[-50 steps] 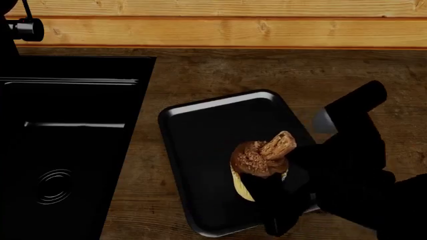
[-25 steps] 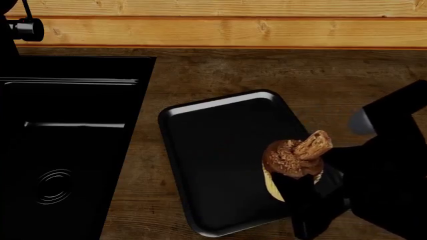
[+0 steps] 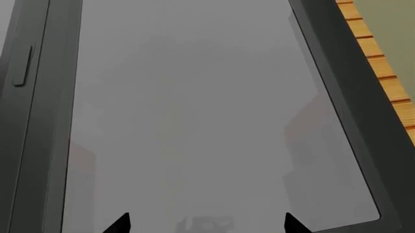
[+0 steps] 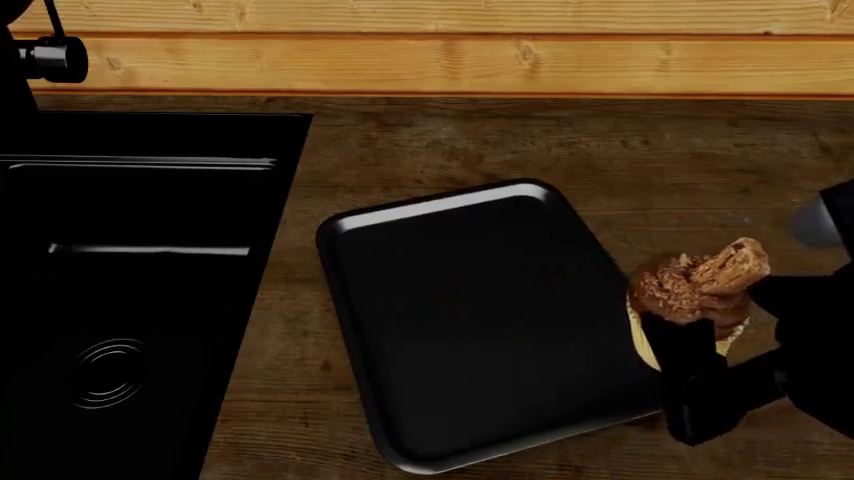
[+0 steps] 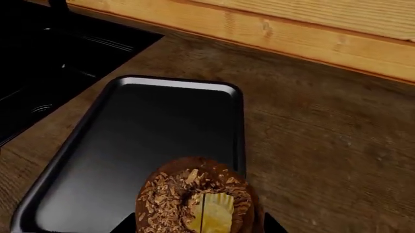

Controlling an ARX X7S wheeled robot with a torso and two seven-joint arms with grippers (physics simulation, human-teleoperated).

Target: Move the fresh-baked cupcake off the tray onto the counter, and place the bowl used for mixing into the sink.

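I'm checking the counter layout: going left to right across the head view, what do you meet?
Sink → bare strip of counter → tray → cupcake, held just past the tray's right edge by the right gripper.

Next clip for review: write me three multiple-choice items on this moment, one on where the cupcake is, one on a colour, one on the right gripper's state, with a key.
1. Where is the cupcake?
A. In the middle of the tray
B. At the tray's right edge, over the counter
C. In the sink

2. What colour is the tray?
A. Black
B. Silver
C. Red

3. How is the right gripper?
A. Open, apart from everything
B. Shut on the cupcake
C. Shut on the tap

Key: 1 B, the head view shows the cupcake past the tray's right rim with the counter beneath; 2 A, the tray is glossy black in both the head and right wrist views; 3 B, dark fingers flank the wrapper.
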